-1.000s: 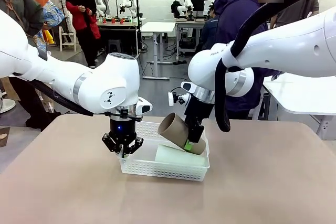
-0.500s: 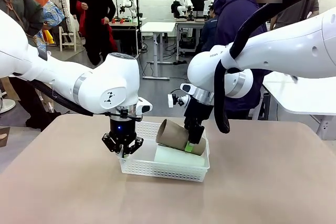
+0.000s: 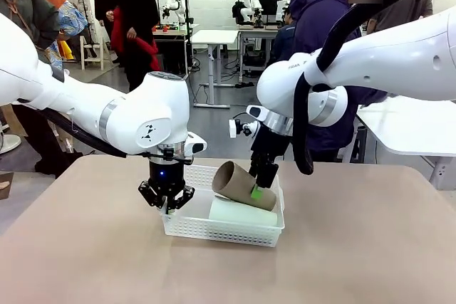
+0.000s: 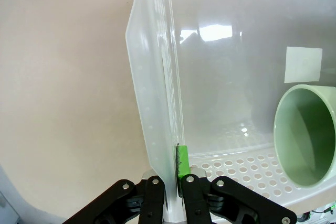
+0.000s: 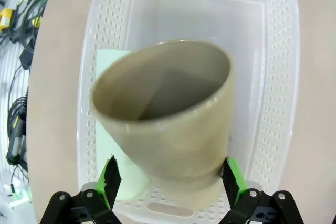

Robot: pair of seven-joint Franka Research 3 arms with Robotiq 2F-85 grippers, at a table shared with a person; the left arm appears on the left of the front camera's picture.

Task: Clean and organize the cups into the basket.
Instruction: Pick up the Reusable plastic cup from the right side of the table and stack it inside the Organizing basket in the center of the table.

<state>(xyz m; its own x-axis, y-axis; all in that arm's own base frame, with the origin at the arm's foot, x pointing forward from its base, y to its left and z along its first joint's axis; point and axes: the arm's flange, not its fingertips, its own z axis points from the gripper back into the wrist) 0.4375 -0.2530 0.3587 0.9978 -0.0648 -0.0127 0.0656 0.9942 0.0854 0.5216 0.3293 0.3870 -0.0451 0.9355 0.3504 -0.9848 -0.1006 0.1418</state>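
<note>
At left, the left gripper is clamped tight on the left wall of a shallow white plastic lattice basket, steadying it on the tan table. Inside, a pale mint green tapered tumbler lies on its side. A matte kraft brown tapered tumbler leans across it, mouth leftward. The right gripper straddles the brown tumbler's base, jaws spread wide with a gap beside one pad, apparently holding nothing. It should lift straight up so neither pad drags the tumbler. Whether the other pad touches is unclear, and the tumblers hide the basket's far floor.
</note>
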